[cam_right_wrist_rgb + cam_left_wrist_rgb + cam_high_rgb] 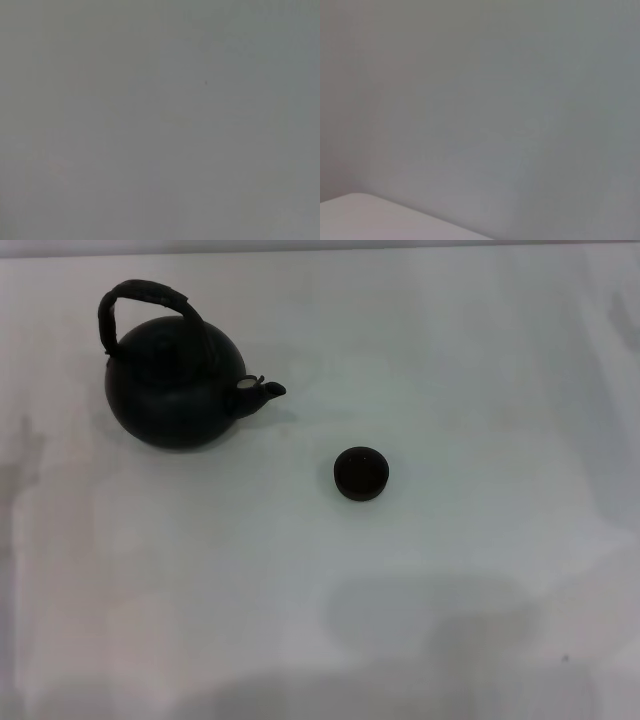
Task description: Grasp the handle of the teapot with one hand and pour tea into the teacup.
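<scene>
presently the teapot (175, 390) stands upper left on the worktop (480, 590), handle (145, 300) upright for grasping, spout toward the teacup (361, 473); neither tool visible, state unknown.

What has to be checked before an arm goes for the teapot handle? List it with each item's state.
1. Teapot upright on the table: ok.
2. Handle standing up and free above the pot: ok.
3. Teacup upright, apart from the pot: ok.
4. Spout pointing toward the cup's side: ok.
5. Left and right tool positions: cannot tell, neither is in view.
6. Tea level in the pot: cannot tell.
</scene>
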`<state>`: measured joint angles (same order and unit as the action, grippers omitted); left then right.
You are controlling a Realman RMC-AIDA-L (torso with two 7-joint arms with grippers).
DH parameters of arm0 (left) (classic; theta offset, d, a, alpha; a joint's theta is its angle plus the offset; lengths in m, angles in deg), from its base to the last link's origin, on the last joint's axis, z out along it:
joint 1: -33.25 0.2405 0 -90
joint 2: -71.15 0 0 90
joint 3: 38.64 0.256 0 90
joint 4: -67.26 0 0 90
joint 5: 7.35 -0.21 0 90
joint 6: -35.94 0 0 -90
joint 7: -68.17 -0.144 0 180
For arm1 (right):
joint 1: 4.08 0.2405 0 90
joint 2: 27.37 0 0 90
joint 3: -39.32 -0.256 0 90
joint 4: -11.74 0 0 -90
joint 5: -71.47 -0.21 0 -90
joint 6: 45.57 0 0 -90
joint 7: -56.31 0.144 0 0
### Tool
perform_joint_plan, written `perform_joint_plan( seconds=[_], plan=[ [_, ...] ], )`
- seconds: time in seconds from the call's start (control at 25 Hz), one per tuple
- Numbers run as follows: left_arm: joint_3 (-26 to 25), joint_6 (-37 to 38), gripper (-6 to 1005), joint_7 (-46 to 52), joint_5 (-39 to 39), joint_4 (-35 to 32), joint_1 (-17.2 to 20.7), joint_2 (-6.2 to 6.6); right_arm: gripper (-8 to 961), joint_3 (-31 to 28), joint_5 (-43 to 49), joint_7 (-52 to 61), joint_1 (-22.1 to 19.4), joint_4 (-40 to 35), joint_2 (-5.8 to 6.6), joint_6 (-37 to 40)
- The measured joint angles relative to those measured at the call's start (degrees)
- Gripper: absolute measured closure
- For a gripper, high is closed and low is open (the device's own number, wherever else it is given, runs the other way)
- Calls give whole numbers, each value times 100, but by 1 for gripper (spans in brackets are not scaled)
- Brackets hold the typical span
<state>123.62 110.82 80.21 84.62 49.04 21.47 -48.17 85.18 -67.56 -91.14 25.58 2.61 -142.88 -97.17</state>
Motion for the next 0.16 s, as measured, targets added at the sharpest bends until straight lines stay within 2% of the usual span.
perform_joint_plan(
  seconds=[0.16],
  plan=[
    [16, -4, 108, 92, -13, 120, -60, 4, 109, -7, -3, 9, -32, 5, -4, -2]
  ],
)
